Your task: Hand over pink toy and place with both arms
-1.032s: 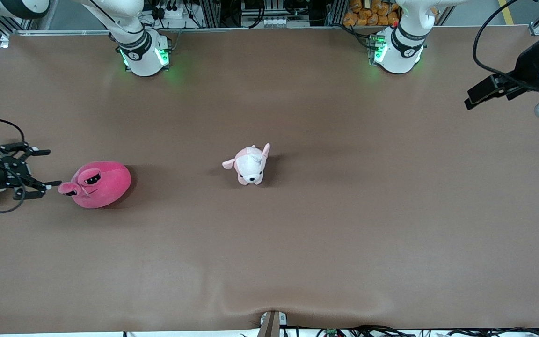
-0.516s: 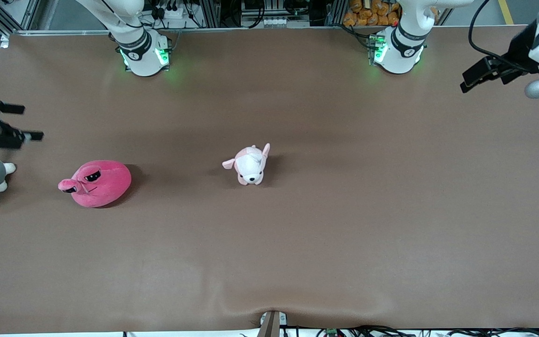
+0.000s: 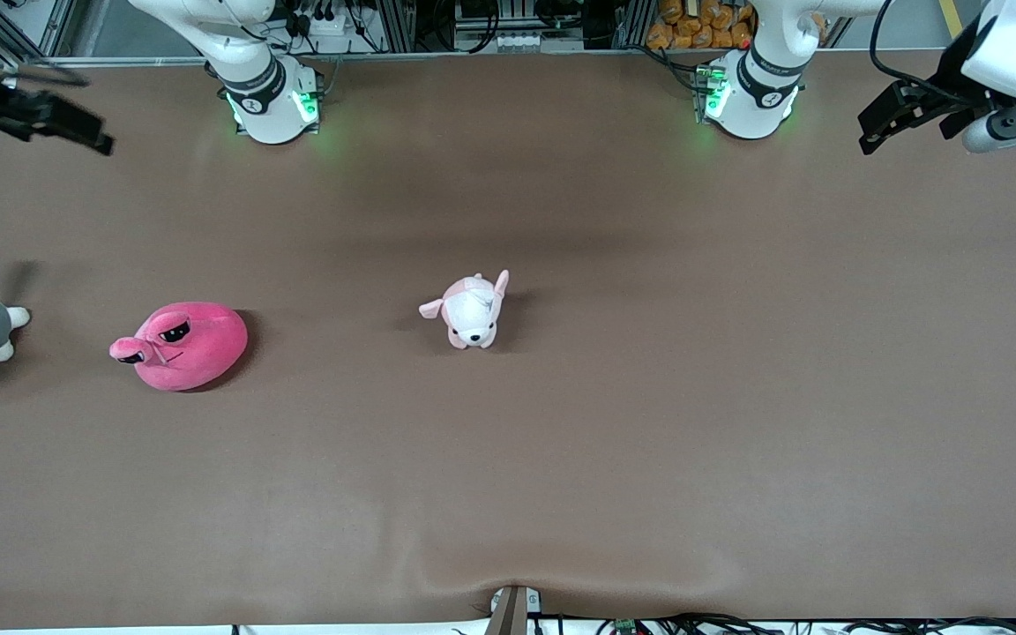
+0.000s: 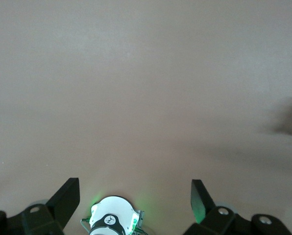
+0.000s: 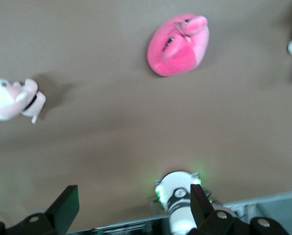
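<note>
On the table [image 3: 649, 397]: three plush toys (one pink toy [image 3: 183, 345]).

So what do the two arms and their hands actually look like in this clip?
Both arms are white and jointed, on round white bases ringed with a black band and lit green at the sides. The left arm trails a black cable down to its black two-finger left hand. The right arm ends in a similar black right hand. In the wrist views the fingers are flat, black and wedge-shaped.

left claw [image 4: 135, 196] spread, brown table [image 4: 136, 88], perhaps arm base [image 4: 112, 223]
</note>
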{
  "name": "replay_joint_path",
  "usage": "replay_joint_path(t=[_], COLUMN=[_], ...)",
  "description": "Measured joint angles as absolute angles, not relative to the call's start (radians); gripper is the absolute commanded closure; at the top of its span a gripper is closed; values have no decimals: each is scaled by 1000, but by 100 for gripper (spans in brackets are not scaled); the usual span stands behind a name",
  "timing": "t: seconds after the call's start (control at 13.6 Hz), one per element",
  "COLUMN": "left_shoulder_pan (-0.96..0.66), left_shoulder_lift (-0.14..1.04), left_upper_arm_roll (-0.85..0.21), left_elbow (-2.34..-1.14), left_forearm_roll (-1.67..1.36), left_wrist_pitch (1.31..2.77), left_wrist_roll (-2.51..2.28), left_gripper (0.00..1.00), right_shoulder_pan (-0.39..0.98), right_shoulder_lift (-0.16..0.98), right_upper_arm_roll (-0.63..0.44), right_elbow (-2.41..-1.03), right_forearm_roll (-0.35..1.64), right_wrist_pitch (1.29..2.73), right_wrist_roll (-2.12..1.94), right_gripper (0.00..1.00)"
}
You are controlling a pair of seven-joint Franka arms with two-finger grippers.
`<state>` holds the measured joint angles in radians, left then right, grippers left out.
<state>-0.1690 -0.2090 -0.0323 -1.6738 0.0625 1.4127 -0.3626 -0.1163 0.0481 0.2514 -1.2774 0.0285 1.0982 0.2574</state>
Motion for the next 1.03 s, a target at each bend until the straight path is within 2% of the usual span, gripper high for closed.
replay_joint_path(t=[0.22,0.44,1.03], left_shoulder_pan=[-168,-154,-152], left_shoulder_lift=[-217,-217,-213], left_upper_arm_roll=[0,24,27], left_elbow=[-1684,-1685,-1688], left_forearm_roll=[65,66,36], left_wrist_pitch=[1430,1453,1499], left_wrist_roll=[-269,-181,-155], left_gripper=[0,0,0], right_shoulder_pan=[-117,-122,-166], right_shoulder_lift=[-19,-88,-101], right_upper_arm_roll=[238,218,179], right_elbow=[-1432,-1535,-1511], right_forearm_roll=[17,16,25], right_wrist_pitch=[1247,1328,1356], right_wrist_roll=[109,48,15], right_gripper=[0,0,0])
